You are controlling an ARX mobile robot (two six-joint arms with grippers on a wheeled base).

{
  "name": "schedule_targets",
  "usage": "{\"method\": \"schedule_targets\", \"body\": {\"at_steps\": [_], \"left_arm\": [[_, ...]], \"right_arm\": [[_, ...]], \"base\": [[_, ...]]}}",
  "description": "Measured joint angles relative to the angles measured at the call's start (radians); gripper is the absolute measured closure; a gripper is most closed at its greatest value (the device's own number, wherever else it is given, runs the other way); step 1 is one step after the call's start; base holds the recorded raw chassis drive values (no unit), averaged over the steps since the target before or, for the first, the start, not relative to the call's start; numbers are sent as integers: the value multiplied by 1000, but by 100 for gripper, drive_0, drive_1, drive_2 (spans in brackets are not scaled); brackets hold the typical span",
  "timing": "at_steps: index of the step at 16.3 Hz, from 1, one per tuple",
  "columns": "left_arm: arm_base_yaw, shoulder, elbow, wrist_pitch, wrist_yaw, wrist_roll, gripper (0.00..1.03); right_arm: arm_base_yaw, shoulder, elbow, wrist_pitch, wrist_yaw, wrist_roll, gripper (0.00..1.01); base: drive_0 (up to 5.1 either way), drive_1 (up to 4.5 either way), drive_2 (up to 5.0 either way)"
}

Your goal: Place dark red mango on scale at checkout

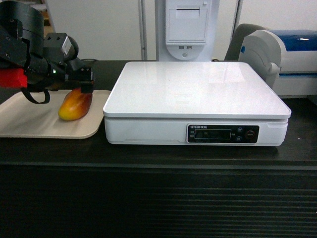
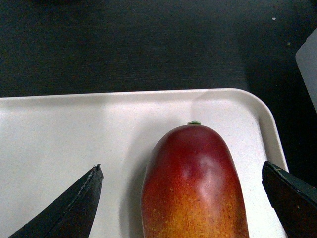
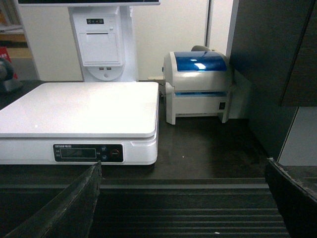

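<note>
Reaching stage: left end effector fingers apart, straddling dark red mango, no contact seen. Mango lies on beige tray at desk left edge, beside scale. Next: close, lift, carry onto platter. Right end effector apart, idle.

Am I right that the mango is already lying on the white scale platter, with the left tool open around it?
Not quite: the mango lies on the beige tray beside the scale, as the head view shows. The left tool is indeed open around it.
</note>
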Motion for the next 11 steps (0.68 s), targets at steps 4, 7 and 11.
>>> {"method": "schedule_targets", "body": {"at_steps": [4,7,11], "left_arm": [[12,37,24,-17,0,0,5],[23,81,65,-34,3,-2,5],[28,129,104,-95,37,-28,5]], "right_arm": [[0,0,0,0,0,0,3],[0,0,0,0,0,0,3],[0,0,0,0,0,0,3]], "base": [[0,0,0],[0,0,0],[0,0,0]]}}
